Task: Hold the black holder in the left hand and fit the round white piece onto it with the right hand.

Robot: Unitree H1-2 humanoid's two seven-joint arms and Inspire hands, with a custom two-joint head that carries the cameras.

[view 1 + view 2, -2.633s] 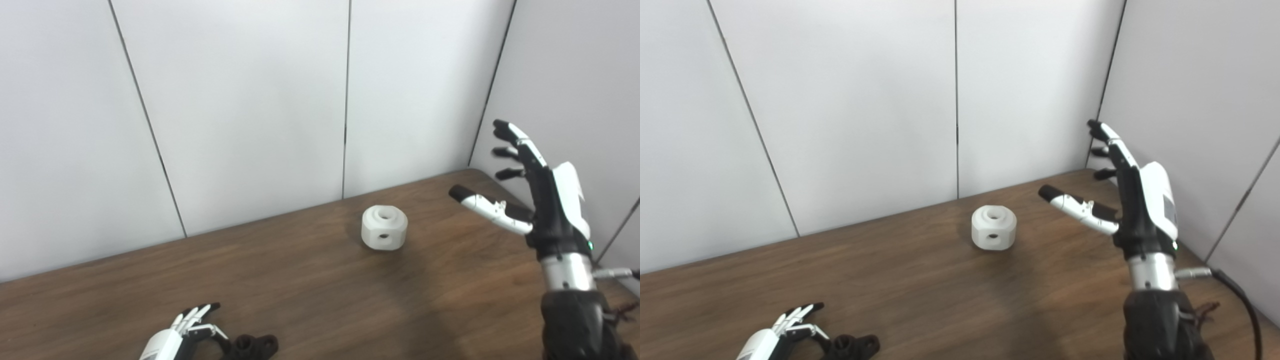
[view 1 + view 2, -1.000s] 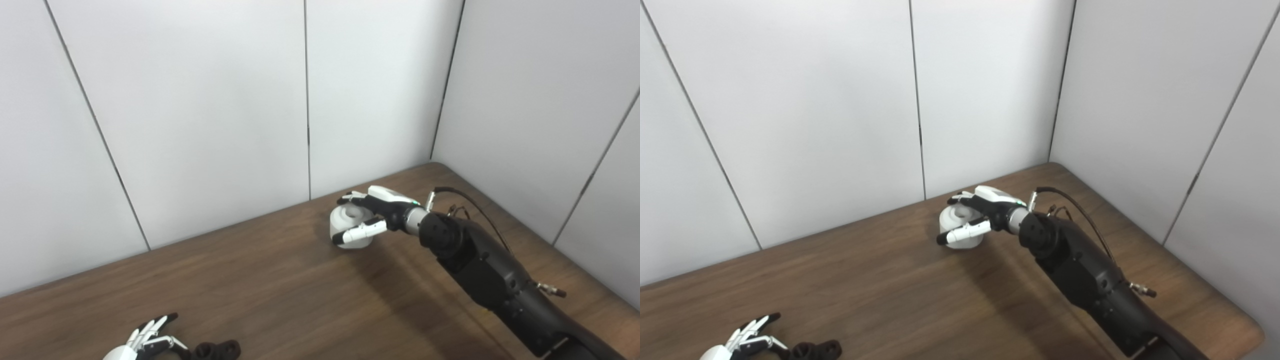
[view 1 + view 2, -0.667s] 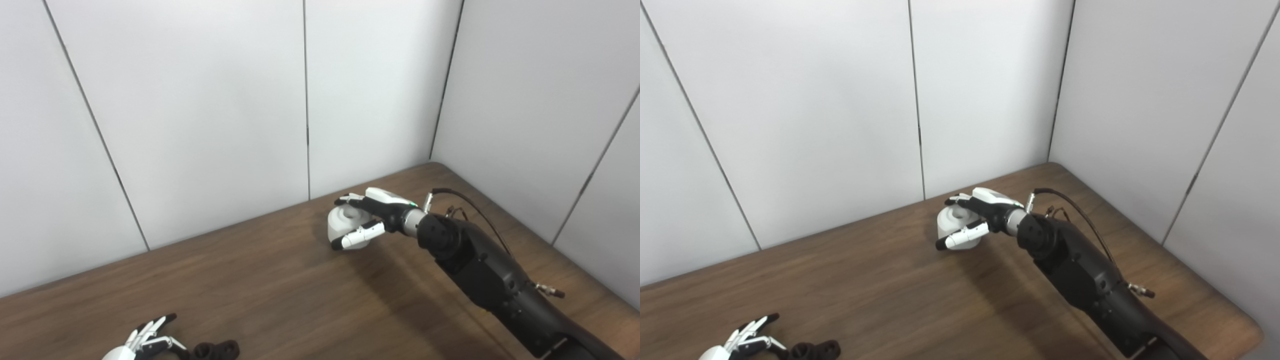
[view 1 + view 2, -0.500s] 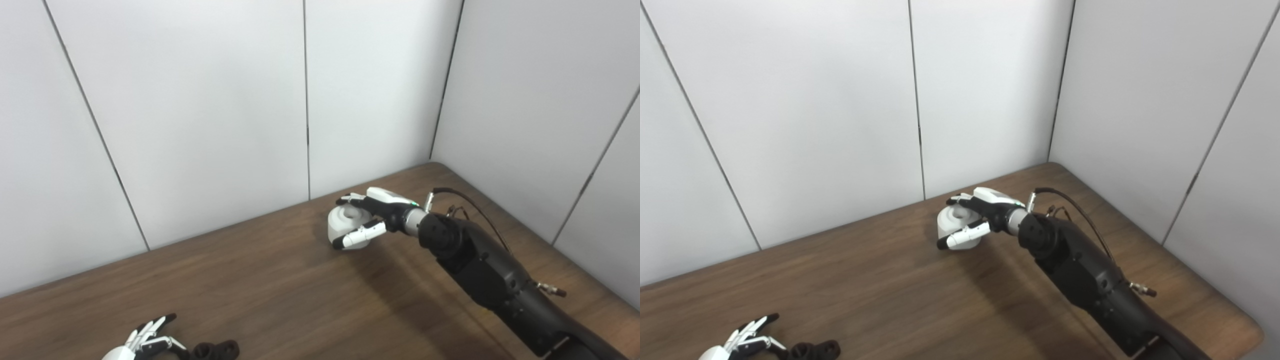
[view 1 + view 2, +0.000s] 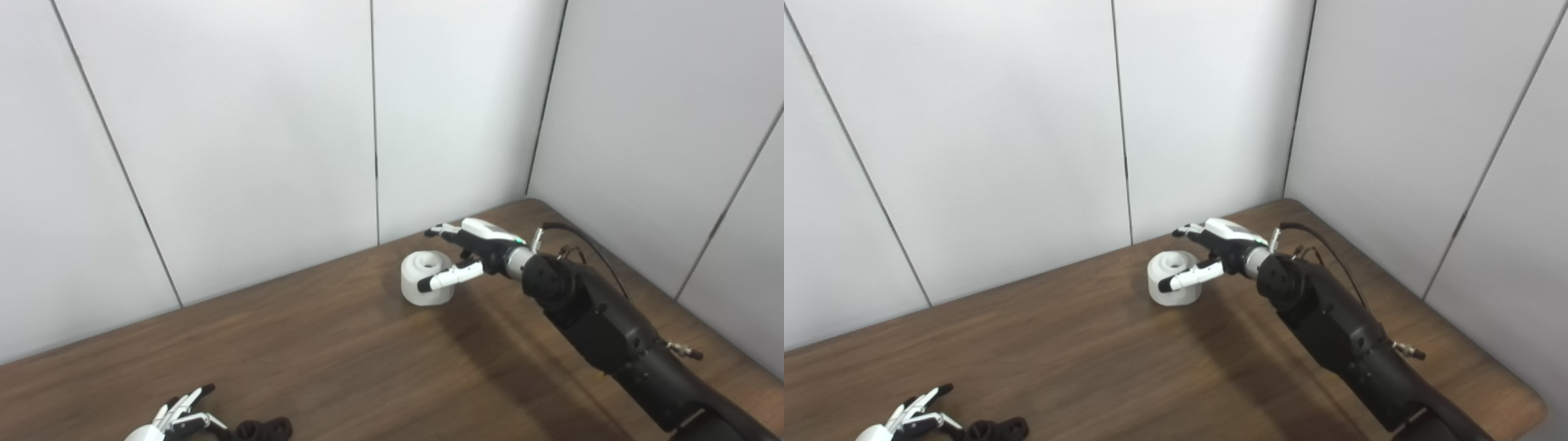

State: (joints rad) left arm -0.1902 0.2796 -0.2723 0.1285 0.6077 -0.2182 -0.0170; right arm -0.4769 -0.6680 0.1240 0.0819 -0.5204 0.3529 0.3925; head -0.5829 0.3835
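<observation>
At the near edge of the wooden counter (image 5: 343, 361), the left hand (image 5: 174, 419) lies low with its fingers spread, holding nothing. The black holder (image 5: 263, 429) rests on the counter just beside its fingertips, partly cut off by the bottom edge; whether they touch it cannot be told. Farther back, near the white wall panels (image 5: 257, 135), the round white piece (image 5: 427, 278) stands upright on the counter with a hole in its top. The right hand (image 5: 468, 254) hangs above and to the right of it, fingers apart and gripping nothing, its thumb stretched across the front of the piece's upper edge.
</observation>
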